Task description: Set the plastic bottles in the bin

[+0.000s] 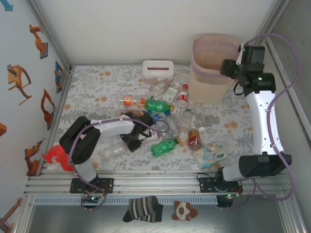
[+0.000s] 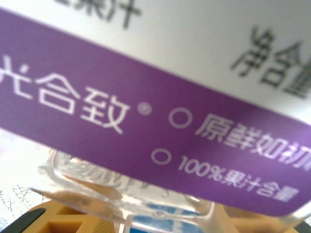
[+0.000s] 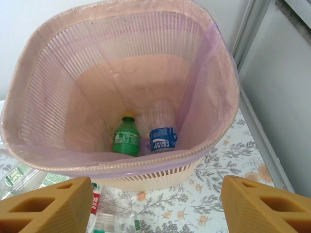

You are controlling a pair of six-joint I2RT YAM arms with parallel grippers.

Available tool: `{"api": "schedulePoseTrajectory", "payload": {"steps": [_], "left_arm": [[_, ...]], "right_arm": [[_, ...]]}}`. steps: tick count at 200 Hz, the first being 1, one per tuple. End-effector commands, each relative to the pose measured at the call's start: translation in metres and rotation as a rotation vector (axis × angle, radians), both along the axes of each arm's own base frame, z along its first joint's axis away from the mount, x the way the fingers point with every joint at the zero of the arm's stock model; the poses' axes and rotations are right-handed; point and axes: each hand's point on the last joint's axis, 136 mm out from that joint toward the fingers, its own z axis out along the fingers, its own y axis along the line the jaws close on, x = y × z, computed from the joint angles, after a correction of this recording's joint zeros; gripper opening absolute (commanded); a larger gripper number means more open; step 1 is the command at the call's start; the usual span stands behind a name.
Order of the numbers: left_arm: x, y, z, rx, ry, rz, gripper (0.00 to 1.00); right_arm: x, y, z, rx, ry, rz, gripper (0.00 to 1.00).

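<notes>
L hand [image 1: 147,137] sits low near ctr of counter [image 1: 97,87], clamped on a clear bottle w/ purple label [image 1: 158,131] at the 9 o'clock edge of the bottle heap [image 1: 177,114]. The heap's plastic bottles lie on their sides, many touching. One green bottle [image 1: 158,105] is at its 11 o'clock and another green one [image 1: 165,146] at 6. Bin [image 1: 209,87] stands upright at the counter's 1 o'clock corner. R hand [image 1: 228,68] hangs by the bin's 3 o'clock rim, up off the counter. Tissue box [image 1: 158,68] is at 12, wipes pack [image 1: 212,155] at 5.

L wrist: purple label [image 2: 146,121] v. close and blurred, w/ white print. Clear bottle body [image 2: 97,187] shows under it, orange fingers [image 2: 73,222] at 7 and 5 o'clock.

R wrist: R hand [image 3: 158,208] has jaws spread wide, fingers [image 3: 48,206] at the lower corners, above the bin's [image 3: 48,97] near rim. Bin has a pink liner. On its bottom a green bottle w/ yellow cap [image 3: 126,139] lies just beside a clear bottle w/ blue label [image 3: 163,136].
</notes>
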Motion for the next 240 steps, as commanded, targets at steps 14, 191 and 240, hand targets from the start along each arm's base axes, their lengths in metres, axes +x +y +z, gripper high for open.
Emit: {"api": "schedulePoseTrajectory", "payload": {"steps": [14, 191, 240], "left_arm": [[0.003, 0.0, 0.014, -0.019, -0.024, -0.011, 0.33], [0.05, -0.092, 0.261, -0.919, -0.451, 0.027, 0.24], [0.043, -0.119, 0.346, -1.267, -0.515, -0.03, 0.2]], "right_arm": [[-0.01, 0.002, 0.011, -0.004, -0.025, 0.01, 0.69], [-0.09, 0.189, -0.005, 0.173, -0.255, 1.013, 0.76], [-0.161, 0.255, -0.021, 0.155, -0.379, 1.424, 0.83]]}}
